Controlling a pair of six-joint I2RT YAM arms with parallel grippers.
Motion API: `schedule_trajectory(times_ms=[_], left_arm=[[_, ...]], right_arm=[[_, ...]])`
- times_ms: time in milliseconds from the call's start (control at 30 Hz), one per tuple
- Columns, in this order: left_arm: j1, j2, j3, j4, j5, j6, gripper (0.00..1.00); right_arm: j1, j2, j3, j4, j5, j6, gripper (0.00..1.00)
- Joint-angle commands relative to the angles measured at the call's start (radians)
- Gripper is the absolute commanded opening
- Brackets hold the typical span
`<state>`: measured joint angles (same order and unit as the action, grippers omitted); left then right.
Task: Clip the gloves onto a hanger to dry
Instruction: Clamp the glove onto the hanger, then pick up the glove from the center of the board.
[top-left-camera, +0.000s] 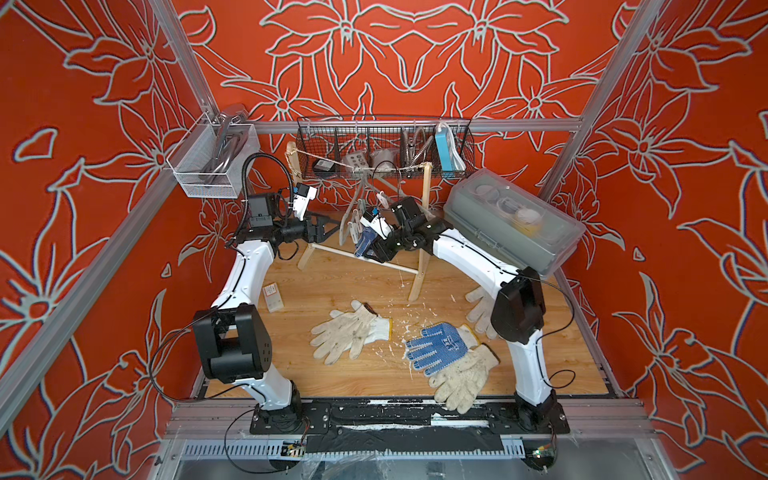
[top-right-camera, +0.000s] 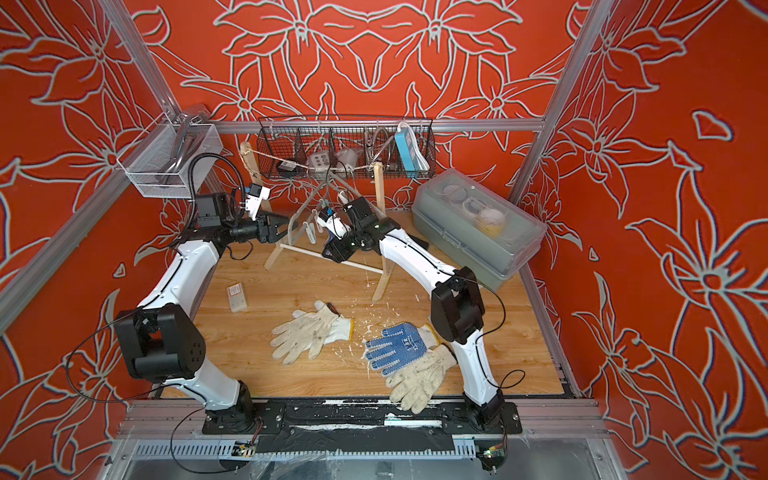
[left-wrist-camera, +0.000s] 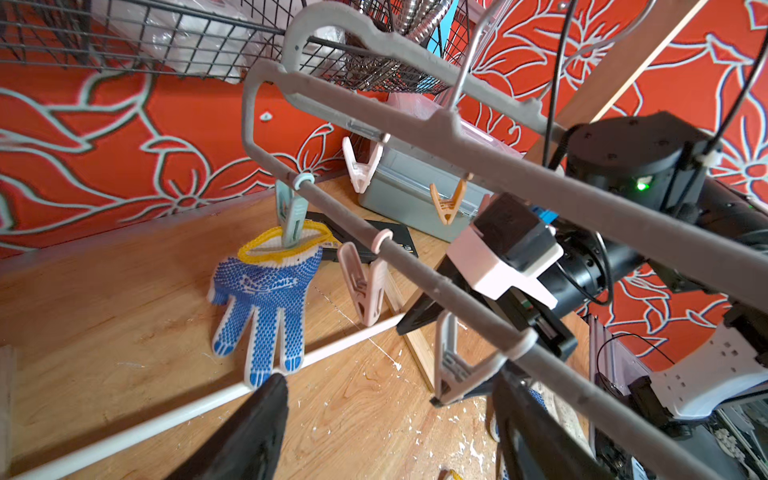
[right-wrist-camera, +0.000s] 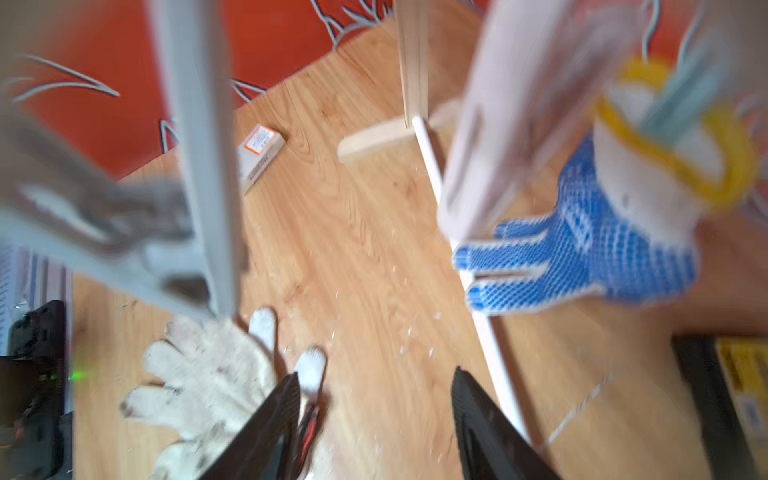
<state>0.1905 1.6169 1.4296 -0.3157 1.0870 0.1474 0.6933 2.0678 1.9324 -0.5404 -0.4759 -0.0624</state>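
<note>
Red floral walls (top-left-camera: 415, 62), wooden floor (top-left-camera: 332, 374): right claw (right-wrist-camera: 374, 374) gapes empty just short of a dotted glove (left-wrist-camera: 266, 291) pegged to the hanger (left-wrist-camera: 419, 268); left claw (left-wrist-camera: 386, 376), also spread, hovers beside it. Next glove (top-left-camera: 351, 332), below them, is best pinched at its cuff.

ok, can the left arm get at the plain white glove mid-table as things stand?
Probably yes. The white glove lies flat on bare wood, its cuff sticking out from under a beige one, and the left gripper is open and empty. It's up by the hanger, so it would need to back off first.
</note>
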Motion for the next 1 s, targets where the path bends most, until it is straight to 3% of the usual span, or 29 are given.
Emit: schedule_trajectory(times_ms=[0,267,467,600,967], left_arm=[[0.002,0.009,-0.008,-0.004,0.046,-0.007,0.77],[-0.010,0.019,-0.012,0.006,0.067,-0.022,0.77],[-0.016,0.005,-0.038,0.001,0.058,-0.019,0.77],[-0.023,-0.010,-0.063,0.004,0.041,-0.032,0.77],[-0.057,-0.053,-0.129,0.011,0.033,-0.052,0.78]], right_arm=[[-0.004,-0.116,-0.108,0.066,0.053,0.038,0.69],[0.044,-0.292,-0.447,0.169,0.134,0.227,0.70],[0.143,-0.337,-0.650,0.256,0.259,0.463,0.69],[0.185,-0.280,-0.687,0.306,0.278,0.553,0.68],[0.204,-0.134,-0.671,0.349,0.190,0.594,0.55]])
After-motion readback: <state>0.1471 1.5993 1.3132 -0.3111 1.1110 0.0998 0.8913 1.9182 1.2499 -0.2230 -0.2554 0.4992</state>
